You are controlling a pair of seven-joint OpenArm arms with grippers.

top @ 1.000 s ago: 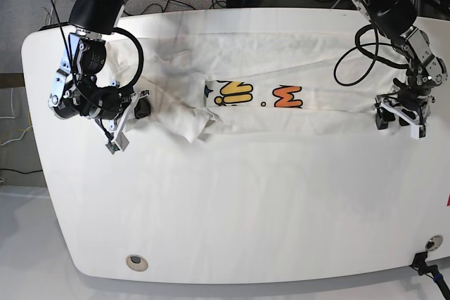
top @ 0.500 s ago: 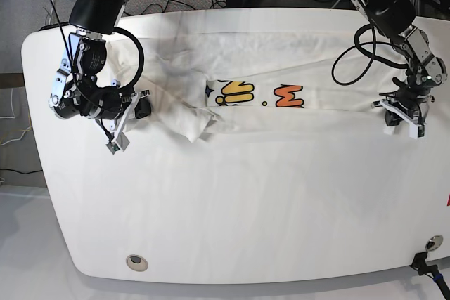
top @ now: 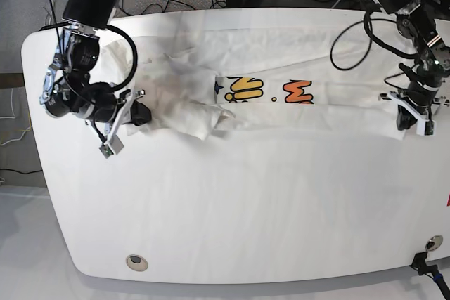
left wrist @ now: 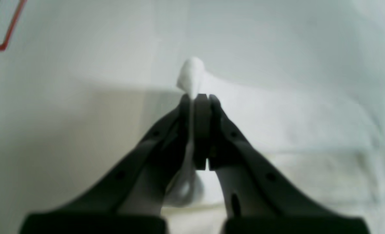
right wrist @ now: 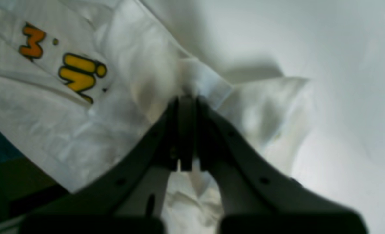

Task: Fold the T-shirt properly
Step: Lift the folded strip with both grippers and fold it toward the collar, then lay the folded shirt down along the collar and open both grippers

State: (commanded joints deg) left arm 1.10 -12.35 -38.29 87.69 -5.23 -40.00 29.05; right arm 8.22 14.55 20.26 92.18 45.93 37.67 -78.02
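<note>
Stretching outward since a second ago, both claws, left claw (top: 413,119) and right claw (top: 138,112), stay clenched on the shirt (top: 281,68), now pulled tauter across the surface (top: 246,223), readying a fold.

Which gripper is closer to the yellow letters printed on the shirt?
The right one. The right gripper pinches the shirt at its bunched end, fairly near the yellow letters. The left gripper pinches the opposite end, beyond the orange letter.

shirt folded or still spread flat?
Partly folded: the T-shirt lies as a long band, print edge showing, pinched by left gripper and right gripper.
</note>
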